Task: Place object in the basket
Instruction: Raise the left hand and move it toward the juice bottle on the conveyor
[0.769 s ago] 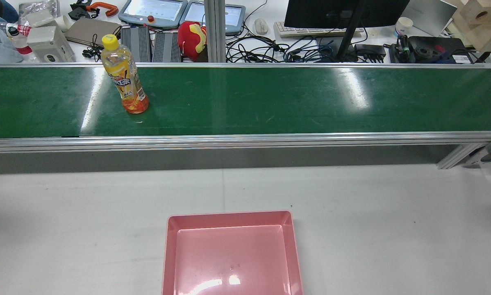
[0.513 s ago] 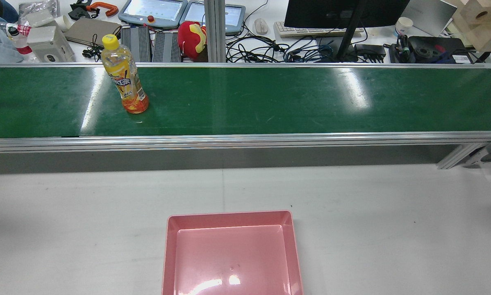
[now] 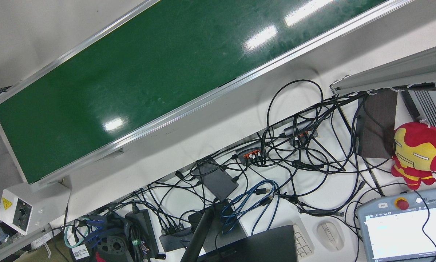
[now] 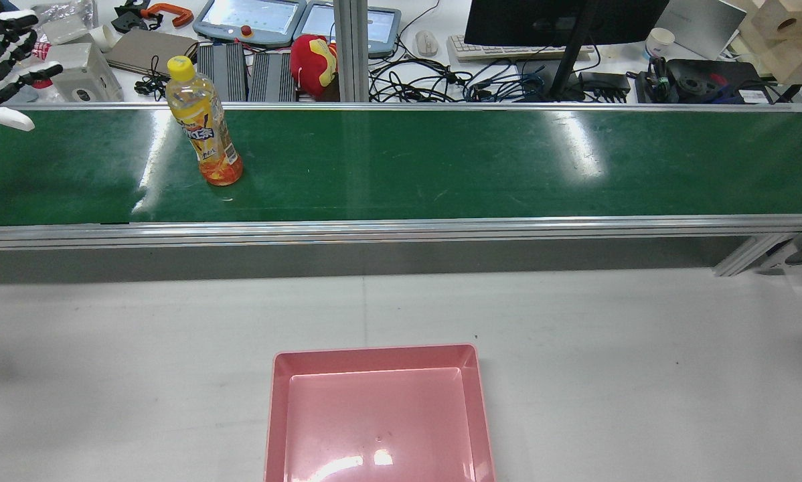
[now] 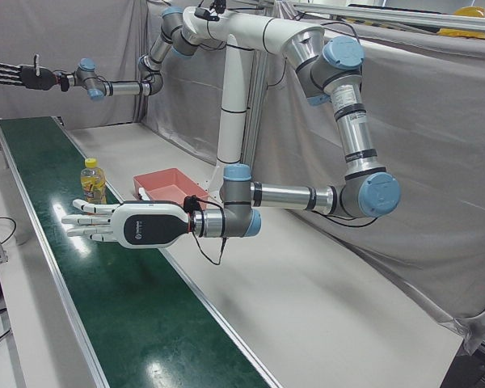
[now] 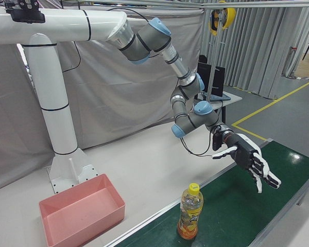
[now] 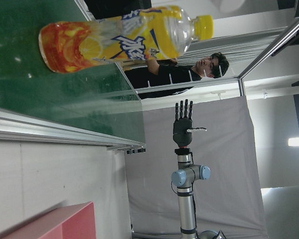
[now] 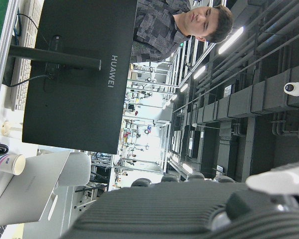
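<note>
The task is judged barely begun: nothing has been grasped. A clear plastic bottle of orange drink with a yellow cap (image 4: 203, 124) stands upright on the green conveyor belt (image 4: 441, 161), well apart from the shallow pink plastic basket (image 4: 379, 415), which lies empty on the white bench (image 4: 642, 368). The left hand (image 6: 247, 157) is held near the bottle with its fingers spread wide, holding nothing. The right hand (image 5: 20, 75) is raised far off, likewise spread and empty. Grasping, carrying and release are all left.
</note>
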Motion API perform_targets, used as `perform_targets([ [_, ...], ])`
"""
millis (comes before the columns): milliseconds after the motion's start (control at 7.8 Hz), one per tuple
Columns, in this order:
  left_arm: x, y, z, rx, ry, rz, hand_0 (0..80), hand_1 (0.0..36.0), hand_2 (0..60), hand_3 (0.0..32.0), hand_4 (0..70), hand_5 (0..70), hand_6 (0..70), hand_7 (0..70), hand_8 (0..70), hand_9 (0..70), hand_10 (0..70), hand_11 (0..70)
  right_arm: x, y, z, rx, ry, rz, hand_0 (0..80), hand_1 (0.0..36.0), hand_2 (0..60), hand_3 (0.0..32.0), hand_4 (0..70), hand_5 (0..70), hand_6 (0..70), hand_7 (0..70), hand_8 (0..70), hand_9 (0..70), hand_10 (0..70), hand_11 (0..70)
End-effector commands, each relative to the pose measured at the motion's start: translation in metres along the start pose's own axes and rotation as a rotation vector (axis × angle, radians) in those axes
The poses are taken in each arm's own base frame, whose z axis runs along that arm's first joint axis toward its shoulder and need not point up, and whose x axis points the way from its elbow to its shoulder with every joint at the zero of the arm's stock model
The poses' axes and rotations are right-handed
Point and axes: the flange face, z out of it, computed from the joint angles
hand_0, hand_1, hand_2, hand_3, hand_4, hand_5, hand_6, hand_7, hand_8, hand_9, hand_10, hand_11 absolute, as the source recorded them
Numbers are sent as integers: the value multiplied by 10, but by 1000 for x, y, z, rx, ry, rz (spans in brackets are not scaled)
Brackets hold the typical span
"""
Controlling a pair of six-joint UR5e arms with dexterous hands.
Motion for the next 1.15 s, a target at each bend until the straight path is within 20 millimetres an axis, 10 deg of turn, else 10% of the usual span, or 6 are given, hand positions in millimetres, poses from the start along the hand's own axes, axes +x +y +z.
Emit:
perform_targets([
  [0,-54,36,30,-21,-33,14,679,179,0,24,42,234,0,44,0,0,74,137,0,0,0,0,0,0,0,0,0,0,0,0,0,0,0,0,0,0],
  [641,-134,69,41,-15,-58,11,588,158,0,18,41,237,0,36,0,0,71,128,0,1,0,-2,0,0,0,0,0,0,0,0,0,0,0,0,0,0],
  [1026,-148,82,74,-23,-58,6,560,157,0,8,41,258,0,37,0,0,72,129,-1,1,0,-2,-1,0,0,0,0,0,0,0,0,0,0,0,0,0],
])
